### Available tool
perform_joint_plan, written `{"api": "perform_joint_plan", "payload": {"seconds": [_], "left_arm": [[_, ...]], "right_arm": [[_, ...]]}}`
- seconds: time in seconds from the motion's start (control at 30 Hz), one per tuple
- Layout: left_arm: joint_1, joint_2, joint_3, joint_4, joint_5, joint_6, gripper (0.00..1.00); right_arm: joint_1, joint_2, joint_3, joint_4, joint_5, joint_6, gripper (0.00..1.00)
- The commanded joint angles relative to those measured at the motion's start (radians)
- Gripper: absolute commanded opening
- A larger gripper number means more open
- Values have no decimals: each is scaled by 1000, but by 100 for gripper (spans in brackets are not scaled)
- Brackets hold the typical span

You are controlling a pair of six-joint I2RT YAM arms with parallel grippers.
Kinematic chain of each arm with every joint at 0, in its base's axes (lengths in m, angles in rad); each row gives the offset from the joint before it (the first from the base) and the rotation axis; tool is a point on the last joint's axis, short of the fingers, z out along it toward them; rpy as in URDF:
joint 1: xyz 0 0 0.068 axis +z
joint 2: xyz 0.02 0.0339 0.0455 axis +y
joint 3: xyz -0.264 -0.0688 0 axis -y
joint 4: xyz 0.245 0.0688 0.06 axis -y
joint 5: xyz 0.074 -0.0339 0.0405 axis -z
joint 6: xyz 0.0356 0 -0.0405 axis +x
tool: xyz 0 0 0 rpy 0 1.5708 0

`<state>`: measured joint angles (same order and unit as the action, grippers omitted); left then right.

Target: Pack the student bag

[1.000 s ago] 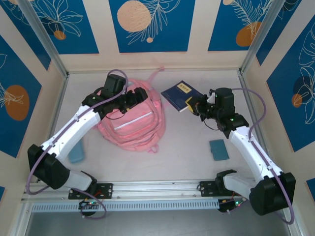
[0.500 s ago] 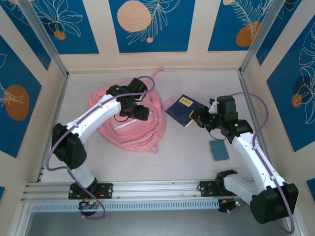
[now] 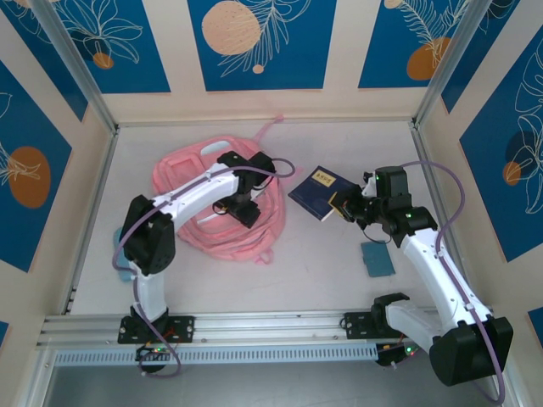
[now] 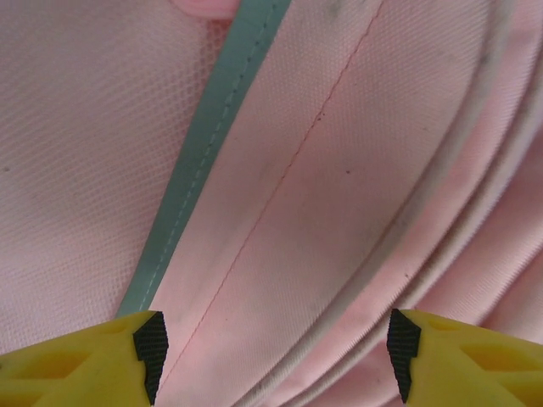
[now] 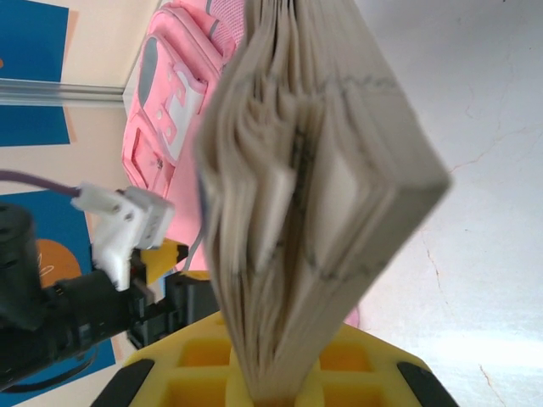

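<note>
Surroundings: a dark blue book (image 3: pixel 316 190) lies in the right jaws. A teal pad (image 3: pixel 377 257) lies on the table (image 3: pixel 331 280) behind those jaws, beside the right forearm. Blue leaf-patterned wall panels (image 3: pixel 261 42) enclose the table.
In the way: the left arm (image 3: pixel 191 191) crosses above the student bag (image 3: pixel 208 222) and hides much of its top. The fanned pages of the book fill the space ahead of the right jaws.
Count: one bag, one book, one teal pad in clear view, two arms.
Student bag: directly beneath the left jaws, pink fabric spanning the gap between them. It lies well beyond the book from the right jaws, apart from it.
Bag detail: a grey-green strip (image 4: pixel 204 161) runs diagonally ahead of the left jaws.
Left gripper (image 4: pixel 276 356): pointed down at the bag with jaws spread; whether the black pads (image 4: pixel 151 348) touch the fabric cannot be told.
Right gripper (image 5: pixel 271 386): jaws pressed on the book's edge, the book held tilted above the table.
Right arm (image 3: pixel 433 263): reaches forward and inward toward the bag.
</note>
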<state>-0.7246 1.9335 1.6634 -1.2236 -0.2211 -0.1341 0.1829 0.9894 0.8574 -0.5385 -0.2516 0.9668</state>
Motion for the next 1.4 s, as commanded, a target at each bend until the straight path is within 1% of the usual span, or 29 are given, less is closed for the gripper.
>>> {"api": "perform_joint_plan", "payload": {"seconds": [0.0, 0.07, 0.27, 0.4, 0.47, 0.53, 0.6, 0.67, 0.7, 0.83, 0.93, 1.03, 1.13, 1.2, 1.27, 1.37], "left_arm": [[-13, 29, 42, -53, -58, 38, 70], [-14, 51, 45, -52, -62, 49, 67], [-15, 125, 81, -80, -129, 55, 60], [-15, 126, 115, -83, -145, 50, 41], [-15, 108, 132, -82, -142, 51, 34], [-15, 81, 150, -79, -145, 51, 24], [-16, 48, 166, -74, -153, 49, 18], [-15, 11, 180, -61, -167, 44, 8], [-15, -11, 186, -51, -182, 36, 7], [-15, -102, 206, 9, -260, -10, 5], [-15, -184, 199, 96, -292, -37, 3], [-14, -264, 160, 222, -264, -34, 3], [-14, -321, 109, 338, -237, -24, 1], [-15, -338, 94, 388, -218, -25, 1], [-15, -342, 86, 425, -197, -31, 1], [-14, -325, 104, 435, -157, -43, 0]], "right_arm": [[-4, -20, -10, 23, -40, -17, 0], [-4, -24, -10, 23, -41, -14, 0], [-5, -24, -10, 22, -41, -14, 0], [-5, -30, -9, 16, -36, -10, 0], [-5, -37, -8, 9, -24, -13, 0], [-7, -49, -5, -1, -10, -16, 0], [-10, -56, -4, -10, -3, -20, 0], [-12, -63, -3, -18, 1, -22, 0], [-14, -67, -3, -20, 2, -24, 0], [-17, -73, -1, -23, -6, -40, 0], [-16, -76, 9, -41, 5, -60, 0], [-16, -84, 18, -35, -15, -94, 0], [-13, -77, 15, 8, -102, -108, 0], [-4, -67, 3, 27, -139, -103, 0], [13, -58, -15, 38, -144, -93, 0], [34, -51, -57, 105, -184, -56, 0]]}}
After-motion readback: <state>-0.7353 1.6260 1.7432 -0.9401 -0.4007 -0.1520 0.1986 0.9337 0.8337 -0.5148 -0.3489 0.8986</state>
